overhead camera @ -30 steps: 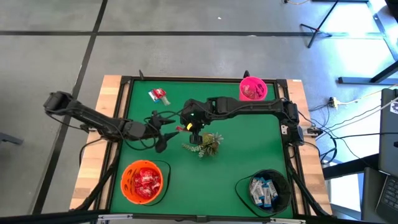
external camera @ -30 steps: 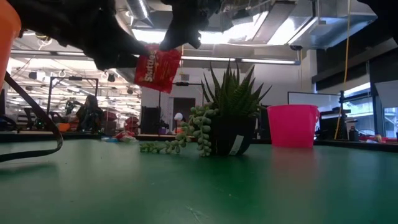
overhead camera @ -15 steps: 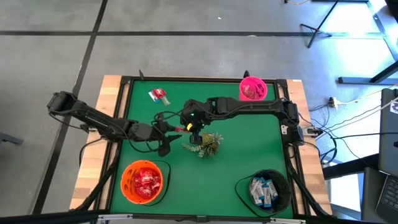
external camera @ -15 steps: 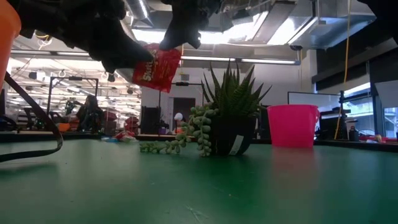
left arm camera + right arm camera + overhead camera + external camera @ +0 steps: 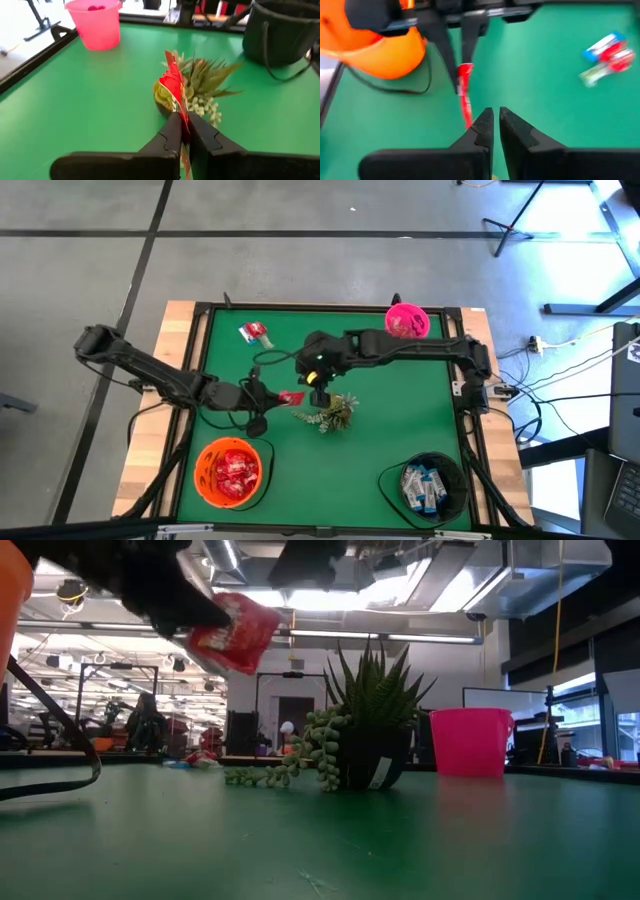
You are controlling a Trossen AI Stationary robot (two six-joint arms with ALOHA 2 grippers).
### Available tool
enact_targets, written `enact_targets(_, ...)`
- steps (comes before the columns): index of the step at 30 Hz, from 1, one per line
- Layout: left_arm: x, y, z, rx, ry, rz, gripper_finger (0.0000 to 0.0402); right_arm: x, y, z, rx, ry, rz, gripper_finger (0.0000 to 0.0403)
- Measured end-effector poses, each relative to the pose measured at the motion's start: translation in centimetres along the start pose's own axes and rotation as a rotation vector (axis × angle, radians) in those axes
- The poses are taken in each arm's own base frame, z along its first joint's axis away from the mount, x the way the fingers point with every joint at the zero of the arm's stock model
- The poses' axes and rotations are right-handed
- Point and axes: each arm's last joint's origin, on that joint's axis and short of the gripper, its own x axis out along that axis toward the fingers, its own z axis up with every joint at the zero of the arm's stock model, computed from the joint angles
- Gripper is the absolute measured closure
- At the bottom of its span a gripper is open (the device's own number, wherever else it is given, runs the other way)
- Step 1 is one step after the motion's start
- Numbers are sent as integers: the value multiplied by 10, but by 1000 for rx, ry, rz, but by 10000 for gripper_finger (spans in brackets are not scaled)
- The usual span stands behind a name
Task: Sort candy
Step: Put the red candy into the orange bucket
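Note:
A shiny red candy packet [image 5: 290,396] hangs in the air left of a small potted plant [image 5: 330,412]; it also shows in the low view [image 5: 232,632]. My left gripper [image 5: 272,396] is shut on it. My right gripper [image 5: 319,378] hovers just beyond the packet toward the far right, above the plant, just opening and empty; in the right wrist view the right gripper's fingertips [image 5: 492,120] stand beside the packet's free end [image 5: 465,112] without holding it. A few loose candies [image 5: 256,333] lie on the green mat at the far left. My left gripper pinches one end of the red packet [image 5: 178,116] between its two fingers. The fingers come roughly level from the table's left. The packet stands edge-on and sticks out past the fingertips, tilted, lifted clear of the table.
An orange bowl [image 5: 231,472] with red packets stands near left. A black bowl [image 5: 428,485] with white-and-blue packets stands near right. A pink cup [image 5: 406,322] stands at the far right. The plant sits mid-table under the right arm.
The red packet, which hung below my right gripper, has passed to my left gripper. My left gripper went toward the table's right, took hold, then drew back a little toward the near left; the packet has tilted. My right gripper has let go and gone up and slightly far-right.

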Motion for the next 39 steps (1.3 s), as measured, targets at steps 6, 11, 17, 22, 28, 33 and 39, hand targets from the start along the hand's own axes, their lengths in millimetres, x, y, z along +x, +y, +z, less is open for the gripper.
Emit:
enact_targets(6,-26,-13,40,50,203,4,401,-34,15,7,-58,-61,-82,367)
enact_targets(11,-62,-33,66,7,361,-116,401,-50,21,4,-81,-62,-109,366)
enact_targets(17,-105,-62,68,-123,433,-218,401,-52,23,-14,-80,-75,-107,366)
enact_targets(22,-127,-82,56,-262,473,-251,401,-56,21,-33,-57,-131,-108,366)
enact_targets(28,-129,-98,39,-380,626,-230,401,-65,17,-49,-22,-191,-120,366)
enact_targets(33,-128,-104,30,-449,737,-187,401,-60,17,-54,-24,-189,-120,366)
enact_targets(39,-128,-106,29,-452,704,-176,401,-56,17,-55,-28,-213,-120,366)
